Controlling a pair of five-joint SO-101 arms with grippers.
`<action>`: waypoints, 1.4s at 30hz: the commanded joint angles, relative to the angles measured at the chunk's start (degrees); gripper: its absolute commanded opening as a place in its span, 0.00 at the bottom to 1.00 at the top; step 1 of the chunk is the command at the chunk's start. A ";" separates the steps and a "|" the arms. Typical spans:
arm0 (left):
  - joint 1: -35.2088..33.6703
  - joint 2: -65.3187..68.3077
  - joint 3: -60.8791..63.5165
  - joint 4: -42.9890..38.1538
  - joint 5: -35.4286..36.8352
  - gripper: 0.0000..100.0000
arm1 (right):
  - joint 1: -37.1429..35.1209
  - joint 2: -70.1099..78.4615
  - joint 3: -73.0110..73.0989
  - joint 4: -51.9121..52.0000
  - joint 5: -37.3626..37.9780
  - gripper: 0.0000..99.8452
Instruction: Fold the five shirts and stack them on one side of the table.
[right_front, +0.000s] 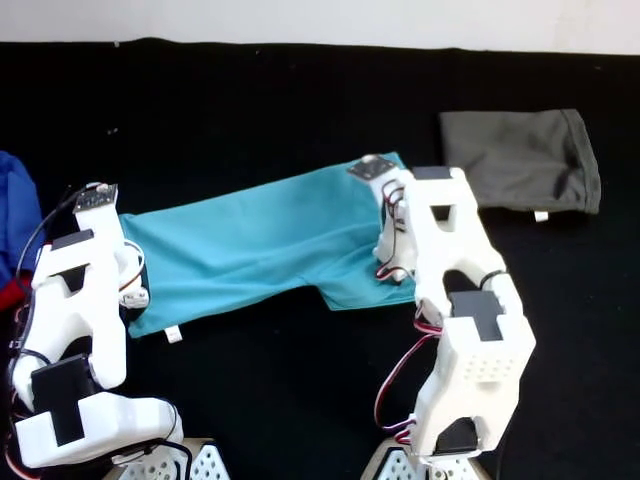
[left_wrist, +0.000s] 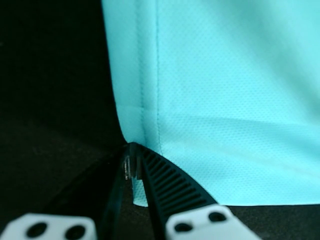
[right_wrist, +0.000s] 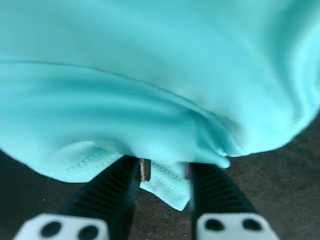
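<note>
A teal shirt (right_front: 260, 240) lies stretched across the middle of the black table (right_front: 250, 100), between the two arms. My left gripper (right_front: 137, 288) is at its left end. In the left wrist view the left gripper (left_wrist: 131, 152) is shut on the hemmed corner of the teal shirt (left_wrist: 225, 100). My right gripper (right_front: 393, 268) is at the shirt's right end. In the right wrist view the right gripper (right_wrist: 165, 170) is closing on a bunched edge of the teal shirt (right_wrist: 150, 75), the fingers (right_wrist: 120, 185) a little apart with cloth between them.
A folded grey shirt (right_front: 520, 160) rests at the back right of the table. Blue cloth (right_front: 15, 210) with a bit of red under it lies at the left edge. Bare black tabletop runs along the back and the front middle.
</note>
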 joint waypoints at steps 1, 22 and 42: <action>-0.84 -0.13 -0.04 -1.67 0.53 0.01 | 0.92 0.22 0.04 -0.13 0.62 0.01; -0.84 -0.13 -0.04 -1.67 0.53 0.01 | 6.64 -15.52 0.84 10.59 0.97 0.04; -0.84 -0.13 -0.04 -1.67 0.53 0.01 | 1.01 -6.55 1.54 4.09 0.62 0.06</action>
